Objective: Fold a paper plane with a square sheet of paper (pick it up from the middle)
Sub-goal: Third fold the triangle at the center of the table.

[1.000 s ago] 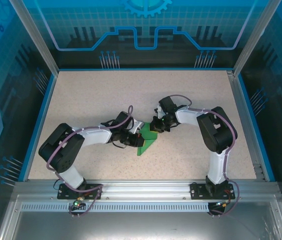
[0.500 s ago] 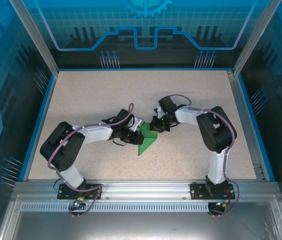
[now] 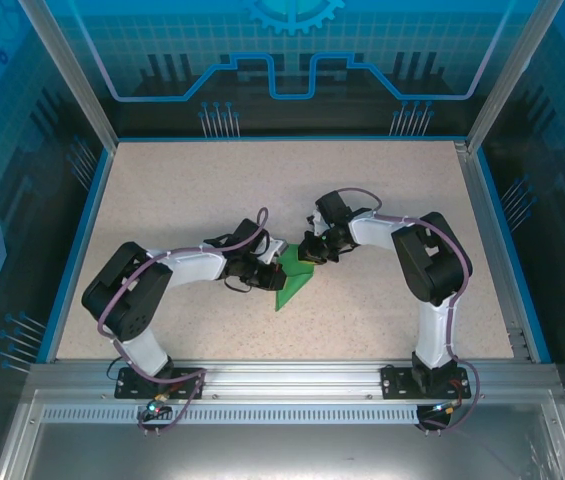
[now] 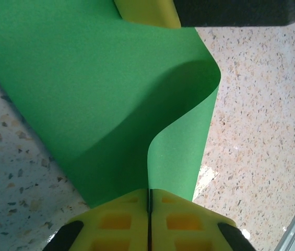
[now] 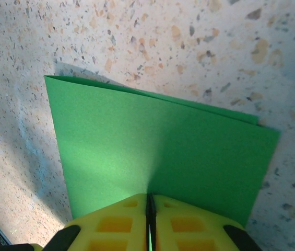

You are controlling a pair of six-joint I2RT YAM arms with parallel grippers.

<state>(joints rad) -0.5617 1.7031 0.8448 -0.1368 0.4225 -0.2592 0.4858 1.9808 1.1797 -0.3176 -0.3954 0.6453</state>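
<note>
The square sheet of paper (image 3: 294, 284), bright green and folded into a pointed shape, lies mid-table between the two arms. My left gripper (image 3: 274, 272) is shut on its left edge. In the left wrist view the sheet (image 4: 105, 89) curls up from the table into my left gripper (image 4: 149, 191), whose yellow jaws pinch it. My right gripper (image 3: 308, 258) is slightly open at the sheet's upper right edge. The right wrist view shows the sheet (image 5: 157, 141) as two folded layers lying flat, not yet clamped in my right gripper (image 5: 150, 196). A yellow right fingertip (image 4: 147, 11) touches the sheet's far side.
The speckled beige table (image 3: 212, 190) has blue rails (image 3: 77, 240) on its left and right sides. An aluminium frame (image 3: 282, 385) runs along the near edge, where both arm bases are bolted.
My left gripper has edged slightly along with the sheet's edge, and the sheet's lower tip has shifted a little. The right gripper has barely moved.
</note>
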